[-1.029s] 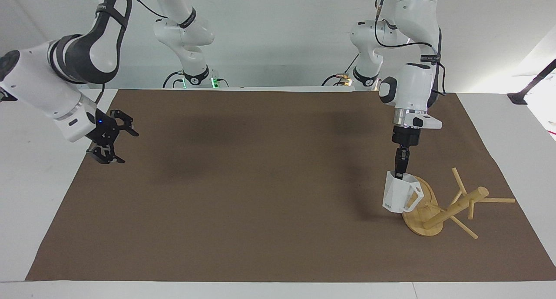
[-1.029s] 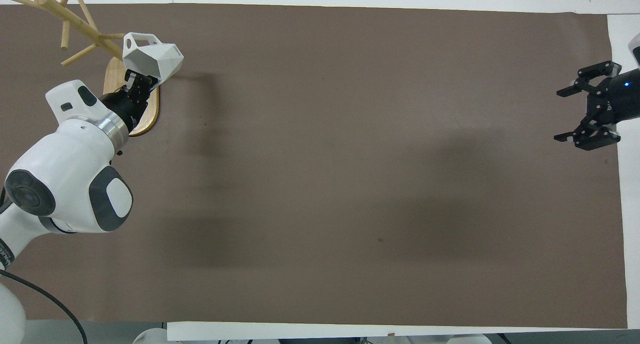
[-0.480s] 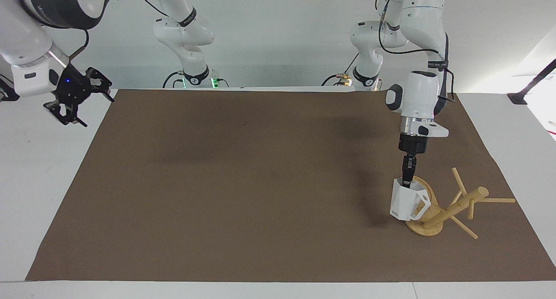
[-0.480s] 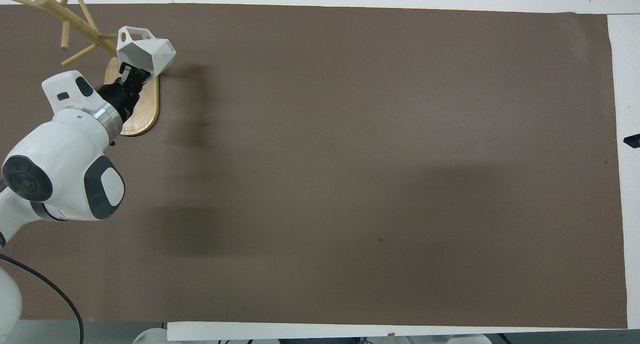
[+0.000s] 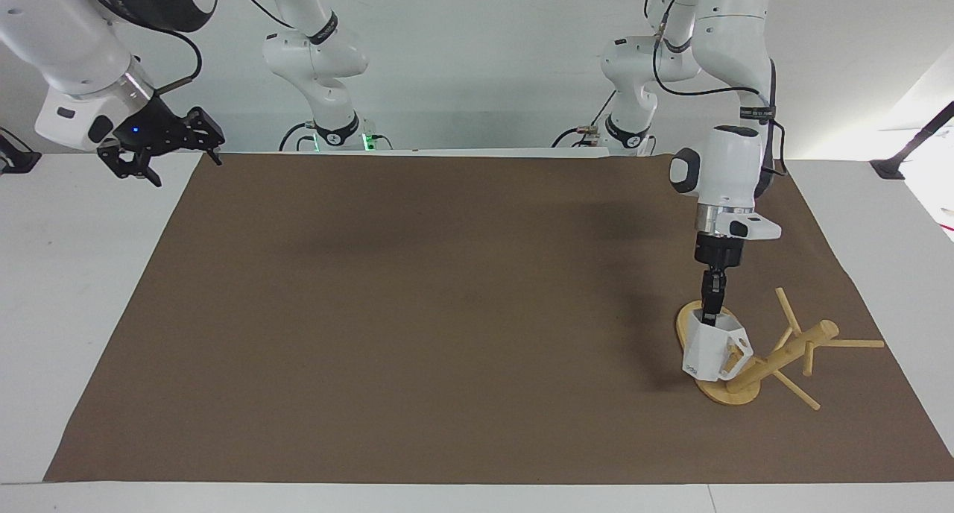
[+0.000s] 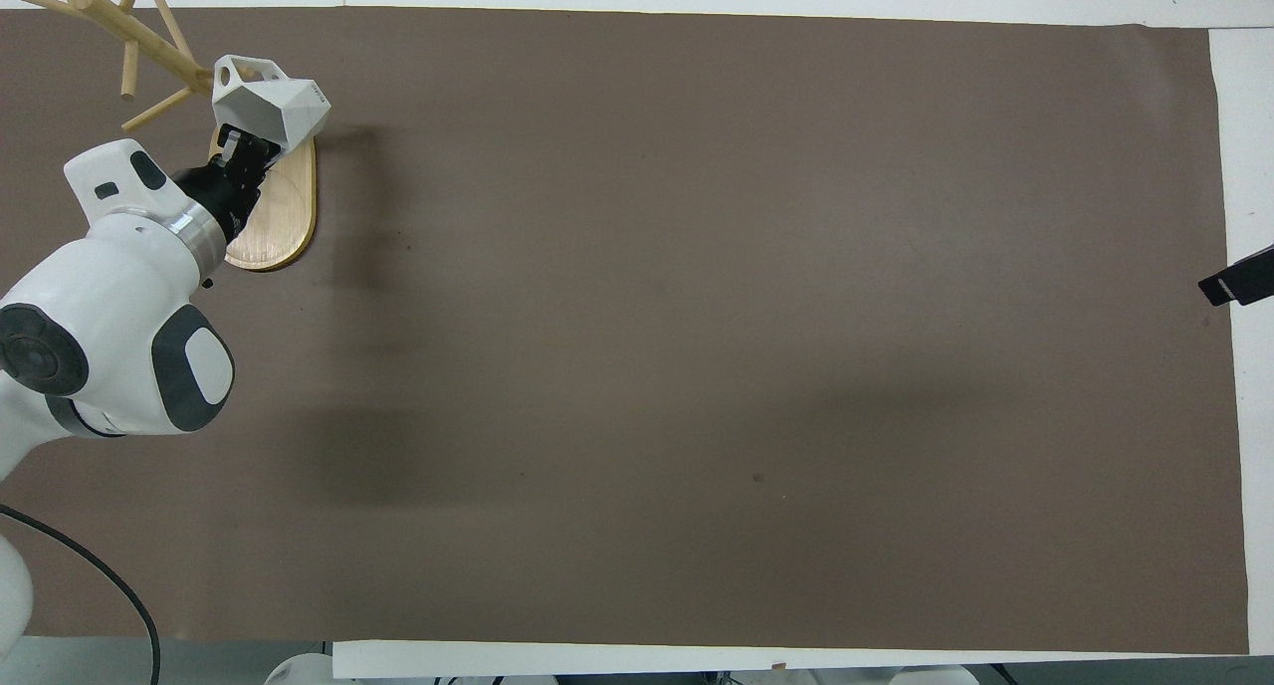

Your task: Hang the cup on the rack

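Observation:
The white faceted cup (image 5: 706, 351) hangs from my left gripper (image 5: 709, 318), which is shut on its rim from above. The cup is over the oval base of the bamboo rack (image 5: 729, 394), and its handle (image 5: 738, 353) points at the rack's post (image 5: 790, 351), close to the lower pegs. In the overhead view the cup (image 6: 277, 114) sits beside the post (image 6: 129, 34), with the left gripper (image 6: 239, 147) over the base (image 6: 287, 217). My right gripper (image 5: 165, 151) is open and empty, raised over the table edge at the right arm's end.
A brown mat (image 5: 447, 312) covers the table. The rack stands near the mat's corner at the left arm's end. Only a black tip of the right gripper (image 6: 1237, 285) shows at the overhead view's edge.
The left gripper has carried the cup lower and closer to the rack's post, over the base. The right arm has lifted and drawn back toward the robots.

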You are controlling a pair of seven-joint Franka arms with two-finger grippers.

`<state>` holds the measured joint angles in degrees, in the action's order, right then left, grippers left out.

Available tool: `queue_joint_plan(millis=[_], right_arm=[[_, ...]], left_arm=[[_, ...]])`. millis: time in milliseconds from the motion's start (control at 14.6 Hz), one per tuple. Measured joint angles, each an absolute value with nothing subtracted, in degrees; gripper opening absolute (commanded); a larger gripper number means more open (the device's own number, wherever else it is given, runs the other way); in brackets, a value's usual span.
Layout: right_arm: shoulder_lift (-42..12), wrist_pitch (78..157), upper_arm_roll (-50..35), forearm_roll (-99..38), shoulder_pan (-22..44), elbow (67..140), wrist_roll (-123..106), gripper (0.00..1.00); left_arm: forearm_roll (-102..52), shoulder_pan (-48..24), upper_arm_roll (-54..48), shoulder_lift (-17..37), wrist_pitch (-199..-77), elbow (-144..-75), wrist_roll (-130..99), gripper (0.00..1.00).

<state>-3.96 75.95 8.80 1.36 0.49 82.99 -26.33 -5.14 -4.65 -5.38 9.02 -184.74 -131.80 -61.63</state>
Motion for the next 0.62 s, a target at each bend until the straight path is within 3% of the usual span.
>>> queue_joint_plan(millis=[69,137,343,618], right_arm=[[-3.96,75.54,8.79,1.35,0.44,82.94,-22.26,1.0],[-3.96,75.36,8.76,1.08,0.45,82.9,-19.09,1.0],[-3.85,75.11,8.75,-0.29,0.41,82.84,-11.77,1.0],[-0.02,74.37,8.72,-0.41,0.26,85.15,-3.47,1.0]], left_arm=[[-5.14,-4.5,-5.36,9.14,-184.7,-131.66,-61.63,0.77],[-5.14,-4.35,-5.36,9.2,-184.45,-131.48,-61.63,0.96],[-5.14,-4.15,-5.36,9.17,-177.72,-128.54,-61.67,1.0],[-5.14,-3.9,-5.11,6.2,-157.57,-120.61,-61.58,1.0]])
